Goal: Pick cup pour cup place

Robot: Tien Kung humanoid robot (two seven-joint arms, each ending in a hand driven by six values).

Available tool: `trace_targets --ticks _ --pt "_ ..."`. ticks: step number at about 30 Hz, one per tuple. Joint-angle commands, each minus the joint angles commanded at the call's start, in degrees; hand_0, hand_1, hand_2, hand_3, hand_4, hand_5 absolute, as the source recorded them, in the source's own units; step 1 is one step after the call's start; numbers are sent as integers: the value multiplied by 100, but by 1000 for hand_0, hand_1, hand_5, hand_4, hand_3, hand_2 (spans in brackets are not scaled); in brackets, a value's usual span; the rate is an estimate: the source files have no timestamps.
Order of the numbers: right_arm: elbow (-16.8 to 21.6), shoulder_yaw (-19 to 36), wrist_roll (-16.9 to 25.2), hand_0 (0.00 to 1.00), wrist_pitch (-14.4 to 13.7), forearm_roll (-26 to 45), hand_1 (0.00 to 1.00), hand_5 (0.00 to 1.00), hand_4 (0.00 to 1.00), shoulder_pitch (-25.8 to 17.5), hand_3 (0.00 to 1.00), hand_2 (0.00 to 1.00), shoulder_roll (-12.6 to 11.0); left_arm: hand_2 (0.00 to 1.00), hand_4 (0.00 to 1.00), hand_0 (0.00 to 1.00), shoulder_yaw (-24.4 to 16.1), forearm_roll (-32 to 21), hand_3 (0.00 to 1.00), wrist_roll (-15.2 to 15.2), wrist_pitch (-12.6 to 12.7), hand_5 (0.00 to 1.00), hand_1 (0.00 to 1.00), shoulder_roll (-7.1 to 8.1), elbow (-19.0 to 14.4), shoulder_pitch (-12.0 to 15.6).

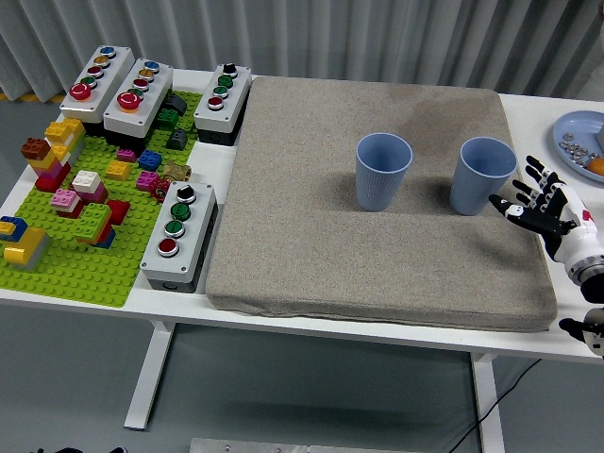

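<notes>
Blue cups, two of them, stand upright on a grey mat (377, 255) that covers most of the white table (566, 321). Left cup (383, 170) sits about mid-mat, right cup (482, 176) near the mat's right edge; they are apart, not touching. Insides can be partly seen, but whether they hold anything can't be read from this angle.

Right hand (545, 209) comes in from the right edge, low, over the mat's right border. Fingers (528, 171) spread and fanned out, holding nothing. Thumb tip points toward the right cup's lower side, just beside it; contact not clear (looks like a small gap). White wrist section behind the hand, near the table's right edge.

Left arm not visible.

Far right corner: a blue plate (578, 129), cut off by the frame, with small grey bits and something orange on it (too small to tell).

Left side of table: a green baseplate (75, 264) with coloured bricks (66, 170) stacked and scattered on it. Four button boxes: two side by side at the far left corner (118, 90), one at the mat's far left corner (223, 99), one nearer, just beside the mat's left edge (177, 231). Buttons are red, green, black, blue, yellow.

Grey curtain (377, 38) behind the table.
</notes>
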Motion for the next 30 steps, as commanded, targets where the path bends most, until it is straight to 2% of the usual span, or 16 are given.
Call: trace_targets --ticks 30 --pt "-180 -244 -77 969 -22 -16 903 221 840 246 925 984 94 816 504 777 50 -77 648 -8 -6 998 762 6 0 -33"
